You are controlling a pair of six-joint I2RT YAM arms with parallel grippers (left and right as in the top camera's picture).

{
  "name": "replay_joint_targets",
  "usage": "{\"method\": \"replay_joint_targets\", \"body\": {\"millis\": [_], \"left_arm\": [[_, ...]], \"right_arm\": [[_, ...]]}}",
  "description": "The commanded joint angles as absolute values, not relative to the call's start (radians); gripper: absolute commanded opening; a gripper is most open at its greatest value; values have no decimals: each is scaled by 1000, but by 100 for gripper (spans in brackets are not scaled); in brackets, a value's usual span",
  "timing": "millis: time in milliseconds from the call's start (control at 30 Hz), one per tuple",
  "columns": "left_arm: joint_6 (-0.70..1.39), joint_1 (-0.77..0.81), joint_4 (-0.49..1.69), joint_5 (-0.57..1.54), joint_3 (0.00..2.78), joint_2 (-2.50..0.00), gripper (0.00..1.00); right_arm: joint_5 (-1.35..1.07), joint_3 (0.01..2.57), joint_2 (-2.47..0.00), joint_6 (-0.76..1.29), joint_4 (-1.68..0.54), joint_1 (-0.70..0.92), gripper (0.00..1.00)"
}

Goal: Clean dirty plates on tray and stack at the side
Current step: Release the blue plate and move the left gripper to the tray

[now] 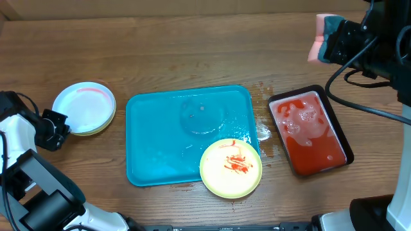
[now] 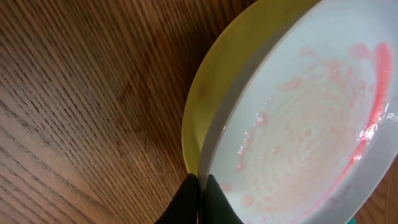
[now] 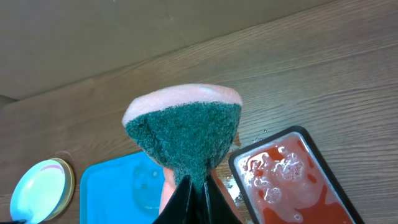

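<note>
We see right jaws clamped on a pink-and-green scouring sponge [image 3: 183, 130], left jaws clamped on the rim of the upper of two stacked plastic plates [image 1: 83, 108] on the tabletop. A sauce-smeared pale yellow round plate [image 1: 231, 168] sits on a corner of the turquoise rectangular plastic tray [image 1: 160, 141].

text: none readable; labels/brands: none; numbers/signs: none; surfaces seen: plates [image 1: 83, 108], blue tray [image 1: 160, 141], black tray [image 1: 340, 126], sponge [image 3: 186, 130], table [image 1: 192, 51]; all plain

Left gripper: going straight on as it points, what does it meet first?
The rim of the yellow plate, just under the pale top plate. The left gripper looks almost on it; depth unclear.
</note>
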State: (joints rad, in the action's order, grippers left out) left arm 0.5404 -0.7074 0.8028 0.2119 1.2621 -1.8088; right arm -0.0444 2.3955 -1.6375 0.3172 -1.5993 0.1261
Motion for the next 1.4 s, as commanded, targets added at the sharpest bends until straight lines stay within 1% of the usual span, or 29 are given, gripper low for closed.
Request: {"method": "replay_joint_targets", "body": {"millis": [0,33,67,100,133,167,200,267,367,400,433,533,700,733,767,800,867,933,1100,1233,1367], "left_arm": [[521,-709,791,206,1258,-1811,9],[521,-709,787,207,1258,-1811,37],[519,-709,786,206,1258,-1811,54],[515,-709,787,207,1258,-1811,65],[507,-709,787,208,1258,-1811,68],[489,-709,786,215,1258,-1811,64],[479,-708,785,215,1258,-1811,58],[458,-706,780,232,1259,-1810,49],[427,-697,777,264,1260,-1796,39],[418,-687,777,268,1260,-1787,38],[410,-676,777,268,1260,-1778,38],[344,-572,778,262,1260,-1716,38],[236,-313,812,259,1260,-1647,40],[223,-251,829,265,1260,-1644,42],[198,-123,871,283,1260,-1648,50],[198,-60,898,284,1260,-1654,54],[198,67,952,285,1259,-1671,58],[232,189,1007,288,1258,-1694,58],[324,399,1044,380,1258,-1730,59],[437,507,1056,409,1258,-1732,58],[530,562,1096,408,1225,-1732,58]], "right_arm": [[-47,2409,-1639,316,-1597,123,4],[-47,2409,-1639,316,-1600,123,4],[-47,2409,-1639,316,-1601,123,4],[-47,2409,-1639,316,-1603,123,4],[-47,2409,-1639,313,-1604,123,4],[-47,2409,-1639,313,-1603,123,4],[-47,2409,-1639,313,-1603,123,4],[-47,2409,-1639,313,-1603,123,4],[-47,2409,-1639,312,-1603,123,4],[-47,2409,-1639,312,-1603,123,4],[-47,2409,-1639,312,-1602,123,4],[-47,2409,-1639,313,-1603,123,4],[-47,2409,-1639,313,-1603,123,4],[-47,2409,-1639,313,-1603,123,4],[-47,2409,-1639,313,-1603,123,4],[-47,2409,-1639,312,-1604,123,4],[-47,2409,-1639,312,-1605,123,4],[-47,2409,-1639,308,-1605,123,4],[-48,2409,-1639,305,-1611,123,4],[-47,2409,-1639,297,-1620,123,4],[-48,2409,-1639,283,-1637,123,4]]}}
